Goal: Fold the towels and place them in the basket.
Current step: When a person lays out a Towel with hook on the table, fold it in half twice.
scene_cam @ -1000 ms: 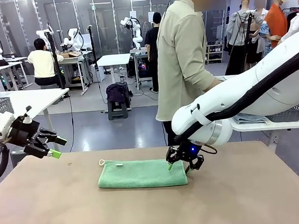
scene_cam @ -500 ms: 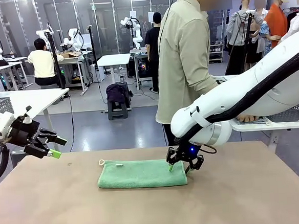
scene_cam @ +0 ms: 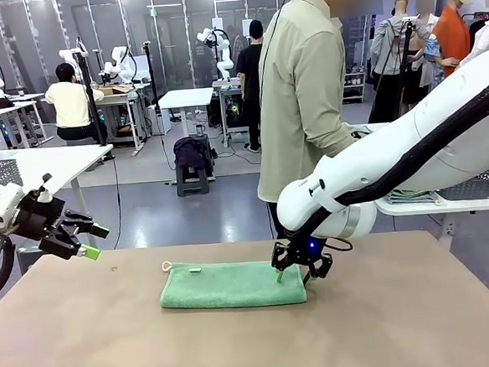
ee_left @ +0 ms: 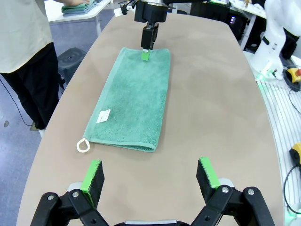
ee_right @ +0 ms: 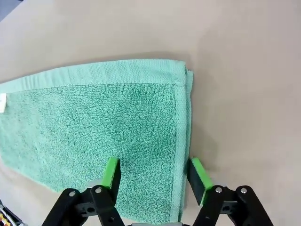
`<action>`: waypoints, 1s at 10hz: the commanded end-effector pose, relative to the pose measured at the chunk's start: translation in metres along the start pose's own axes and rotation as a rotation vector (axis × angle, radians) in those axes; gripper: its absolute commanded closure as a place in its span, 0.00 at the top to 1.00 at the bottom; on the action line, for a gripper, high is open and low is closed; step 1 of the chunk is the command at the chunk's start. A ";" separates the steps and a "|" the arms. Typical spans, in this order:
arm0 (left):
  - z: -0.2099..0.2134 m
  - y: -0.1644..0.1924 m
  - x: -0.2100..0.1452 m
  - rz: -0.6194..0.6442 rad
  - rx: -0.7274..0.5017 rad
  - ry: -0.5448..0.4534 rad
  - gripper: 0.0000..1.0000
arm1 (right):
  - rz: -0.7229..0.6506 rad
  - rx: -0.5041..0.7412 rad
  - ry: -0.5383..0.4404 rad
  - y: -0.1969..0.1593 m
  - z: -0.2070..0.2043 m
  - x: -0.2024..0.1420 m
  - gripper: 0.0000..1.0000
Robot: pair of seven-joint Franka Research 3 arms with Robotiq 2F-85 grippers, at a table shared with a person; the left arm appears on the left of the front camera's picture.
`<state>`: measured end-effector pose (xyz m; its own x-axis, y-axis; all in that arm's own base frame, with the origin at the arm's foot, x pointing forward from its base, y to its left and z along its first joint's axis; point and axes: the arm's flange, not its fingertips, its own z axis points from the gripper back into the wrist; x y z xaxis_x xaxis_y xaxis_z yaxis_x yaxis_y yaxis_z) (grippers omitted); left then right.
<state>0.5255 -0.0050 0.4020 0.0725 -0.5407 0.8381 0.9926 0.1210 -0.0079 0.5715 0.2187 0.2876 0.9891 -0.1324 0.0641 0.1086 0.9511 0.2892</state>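
We are seeing bright, even light falling from overhead. The green towel (scene_cam: 232,285) is casting a thin, soft shadow on the table (scene_cam: 405,323). The wrist views are bowing the table's edges, and close surfaces are looking sharp.

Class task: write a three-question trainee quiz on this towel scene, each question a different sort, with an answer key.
1. True or false: the left gripper is shut on the mint green towel.
2. The right gripper stands at: A) the towel's white loop end; B) the opposite end; C) off the towel entirely.
3. How many towels lie on the table?
Key: 1 false, the left gripper is open, off the towel; 2 B; 3 one.
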 end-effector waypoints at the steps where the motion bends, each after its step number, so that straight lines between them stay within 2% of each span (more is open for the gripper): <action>1: 0.001 0.000 0.000 0.006 -0.003 0.007 1.00 | -0.031 -0.062 -0.010 0.009 0.001 -0.002 0.74; 8: 0.001 0.000 0.000 0.006 -0.003 0.007 1.00 | -0.022 -0.120 -0.011 0.016 0.007 -0.004 0.74; 9: 0.001 0.000 0.000 0.006 -0.003 0.007 1.00 | -0.026 -0.118 -0.010 0.016 0.007 -0.003 0.55; 10: 0.001 0.000 0.000 0.006 -0.003 0.007 1.00 | -0.026 -0.114 -0.012 0.017 0.007 -0.003 0.62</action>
<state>0.5255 -0.0050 0.4020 0.0725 -0.5407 0.8381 0.9926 0.1210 -0.0079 0.5669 0.2273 0.2945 0.9898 -0.1254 0.0675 0.1087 0.9714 0.2109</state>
